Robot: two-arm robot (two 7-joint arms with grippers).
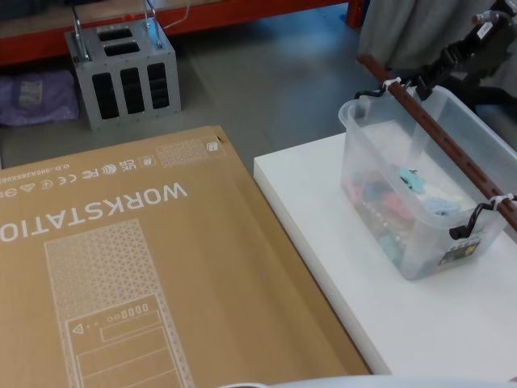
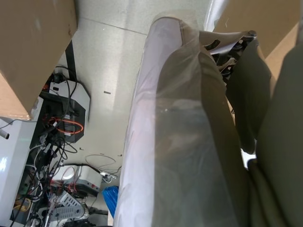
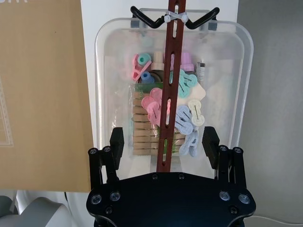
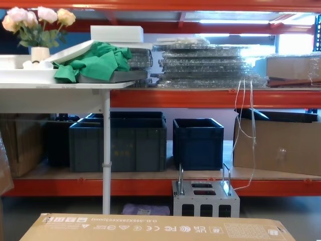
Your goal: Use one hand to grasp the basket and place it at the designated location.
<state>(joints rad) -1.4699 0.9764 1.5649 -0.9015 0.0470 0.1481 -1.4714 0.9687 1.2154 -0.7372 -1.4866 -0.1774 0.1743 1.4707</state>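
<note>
Basket (image 1: pixel 420 194): translucent milky plastic tub, rounded corners, rolled rim, sits on the white table (image 1: pixel 339 267) near its far right part. Long reddish-brown bar handle (image 1: pixel 440 133) with a row of slots runs lengthwise over the open top, lashed at each end with a white zip tie (image 1: pixel 501 198) to a black wire clip on the rim. Inside: pastel clothes pegs (image 3: pixel 187 111) in pink, teal, lavender and cream, plus a row of plain wooden pegs (image 3: pixel 142 130), loosely heaped.

Right gripper (image 3: pixel 163 146): black, blocky, bolted plates with round screw heads, flat dark pads. In the right wrist view it hovers above the near end of the tub; fingers (image 3: pixel 116 142) spread wide, one on either side of the bar, neither touching it. The bar runs down the middle of the gap. In the head view the gripper (image 1: pixel 440 65) hangs over the tub's far end.

Big brown cardboard box (image 1: pixel 121 267) printed WORKSTATION lies flat just left of the table. Left arm is parked low beside the robot; its fingers cannot be told.
</note>
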